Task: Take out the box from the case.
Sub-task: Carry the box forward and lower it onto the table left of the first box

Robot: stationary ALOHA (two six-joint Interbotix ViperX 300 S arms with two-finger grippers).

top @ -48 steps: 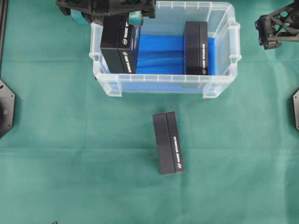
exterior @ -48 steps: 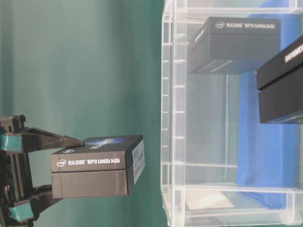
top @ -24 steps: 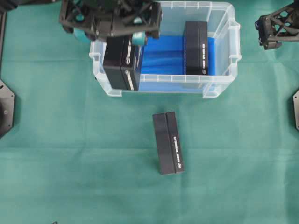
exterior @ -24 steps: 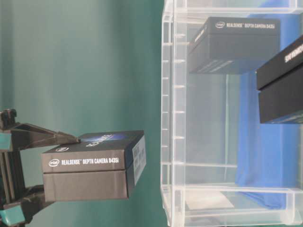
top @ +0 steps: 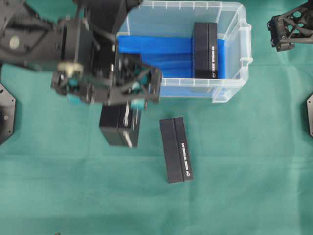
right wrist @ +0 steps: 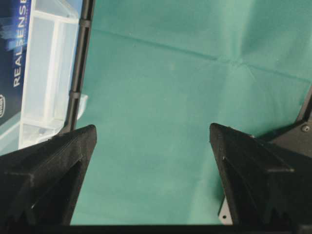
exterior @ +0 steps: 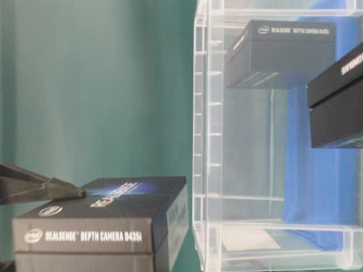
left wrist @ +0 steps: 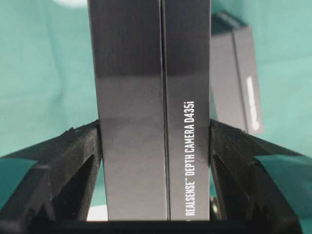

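Held box: a black box lettered "REALSENSE DEPTH CAMERA D435i", outside the case, over the green cloth of the desk just in front of the case's near left corner.
Box against the pincer: in the left wrist view the box runs straight up between the two fingers, one pressing each long side; in the table-level view one finger tip lies on the box's top face.
Left pincer: pinching the held box, which sticks out below it toward the near edge of the overhead view.
Whether the box touches the cloth: cannot tell.
Case: the clear tub with a blue cloth on its bottom, behind the held box; the left arm covers its left end.
Box in the case: a second black box stands at the right end on the blue cloth.
Box on the desk: a third black box lies on the green cloth just to the right of the held one, apart from it and in front of the case.
Right pincer: spread wide with nothing between its fingers, over bare green cloth beside the case's right end, well apart from all three boxes.
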